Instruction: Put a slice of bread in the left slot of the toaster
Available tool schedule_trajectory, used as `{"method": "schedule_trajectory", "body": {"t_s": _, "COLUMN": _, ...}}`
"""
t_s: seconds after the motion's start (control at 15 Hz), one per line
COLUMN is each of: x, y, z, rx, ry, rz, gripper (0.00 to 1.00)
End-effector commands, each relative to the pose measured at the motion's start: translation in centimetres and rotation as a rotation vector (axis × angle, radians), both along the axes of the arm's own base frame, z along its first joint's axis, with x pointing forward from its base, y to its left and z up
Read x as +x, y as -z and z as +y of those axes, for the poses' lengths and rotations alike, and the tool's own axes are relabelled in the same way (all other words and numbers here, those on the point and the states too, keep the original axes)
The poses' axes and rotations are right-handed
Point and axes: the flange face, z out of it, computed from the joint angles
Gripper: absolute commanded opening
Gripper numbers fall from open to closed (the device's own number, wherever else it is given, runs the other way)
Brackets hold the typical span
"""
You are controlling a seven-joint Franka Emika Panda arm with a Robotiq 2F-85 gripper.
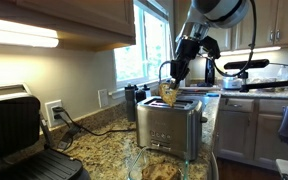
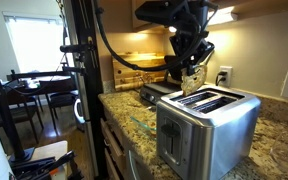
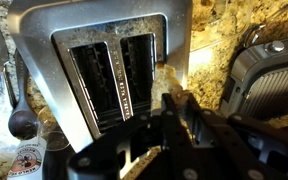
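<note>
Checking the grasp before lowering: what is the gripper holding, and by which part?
The slice of bread, pinched by its upper edge, hanging over the toaster.

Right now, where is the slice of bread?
In an exterior view, the slice of bread is held in the shut gripper just above the top of the toaster, not yet in a slot.

Slice of bread: tan-brown, grainy speckled face, roughly square. Off counter, pinched at upper part by gripper, hanging near upright with slight tilt. Sits just above toaster's top, toward one side; not in either slot.

Toaster: boxy, brushed steel, upright on speckled granite counter. Two long slots side by side on top, both empty, wire guides showing in wrist view. Small buttons on front.
</note>
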Motion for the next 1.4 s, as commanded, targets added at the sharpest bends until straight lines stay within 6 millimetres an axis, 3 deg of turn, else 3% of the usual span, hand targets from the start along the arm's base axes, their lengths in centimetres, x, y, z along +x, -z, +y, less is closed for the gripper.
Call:
{"method": "schedule_trajectory", "body": {"t_s": 0.0, "x": 0.4, "y": 0.5, "z": -0.7, "rx": -0.021, "ry": 0.018, "rz": -0.008, "gripper": 0.06}}
{"method": "schedule_trajectory", "body": {"t_s": 0.4, "x": 0.9, "y": 1.3, "z": -1.0, "rx": -0.029, "ry": 0.028, "rz": -0.006, "gripper": 0.06}}
{"method": "schedule_trajectory", "body": {"t_s": 0.47, "x": 0.9, "y": 1.4, "z": -0.9, "rx": -0.031, "ry": 0.031, "rz": -0.004, "gripper": 0.17}}
{"method": "schedule_trajectory", "body": {"t_s": 0.53, "x": 0.9, "y": 1.4, "z": -0.9, "rx": -0.035, "ry": 0.029, "rz": -0.008, "gripper": 0.4}}
{"method": "schedule_trajectory", "body": {"t_s": 0.67, "x": 1.0, "y": 1.5, "z": -0.4, "rx": -0.015, "ry": 0.017, "rz": 0.006, "gripper": 0.44}}
{"method": "schedule_trajectory", "body": {"t_s": 0.73, "x": 1.0, "y": 1.5, "z": -0.4, "rx": -0.015, "ry": 0.017, "rz": 0.006, "gripper": 0.24}}
{"method": "schedule_trajectory", "body": {"t_s": 0.93, "x": 1.1, "y": 1.5, "z": -0.4, "rx": -0.015, "ry": 0.016, "rz": 0.007, "gripper": 0.43}}
{"method": "schedule_trajectory", "body": {"t_s": 1.33, "x": 1.1, "y": 1.5, "z": -0.4, "rx": -0.015, "ry": 0.016, "rz": 0.007, "gripper": 0.44}}
